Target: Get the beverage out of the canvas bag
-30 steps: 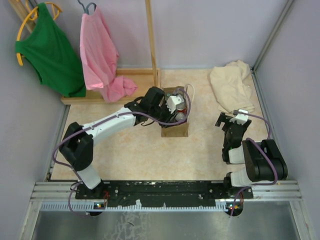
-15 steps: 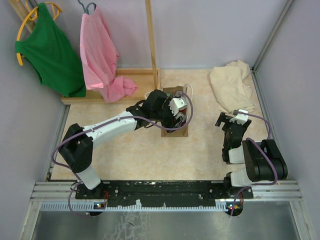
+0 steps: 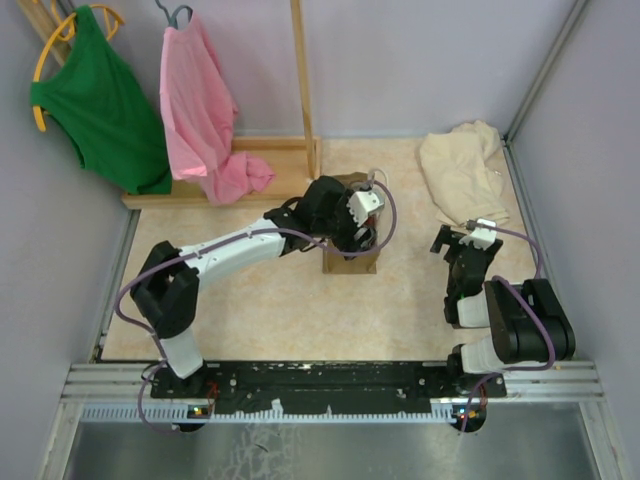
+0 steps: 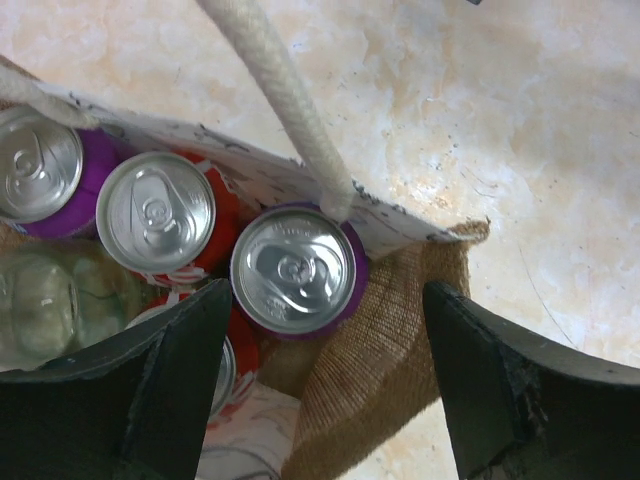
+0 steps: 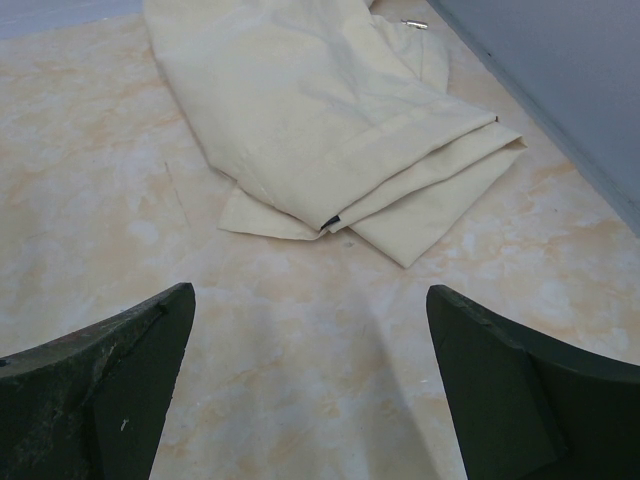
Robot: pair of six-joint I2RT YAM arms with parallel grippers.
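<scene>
Spread fingers [image 4: 180,380] flank a purple can [image 4: 293,270] standing in the canvas bag [image 4: 380,350] beside a red can [image 4: 156,212].

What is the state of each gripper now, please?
Left gripper: open, holding nothing, above a purple can in the canvas bag.
Right gripper: open, empty.

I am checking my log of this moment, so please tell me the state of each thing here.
canvas bag, standing upright, mouth open
left hand, open, over the canvas bag
right hand, open, empty
purple can, upright, unopened, in the bag's corner
red can, upright, unopened, in the bag
beige cloth, folded, on the table
</scene>
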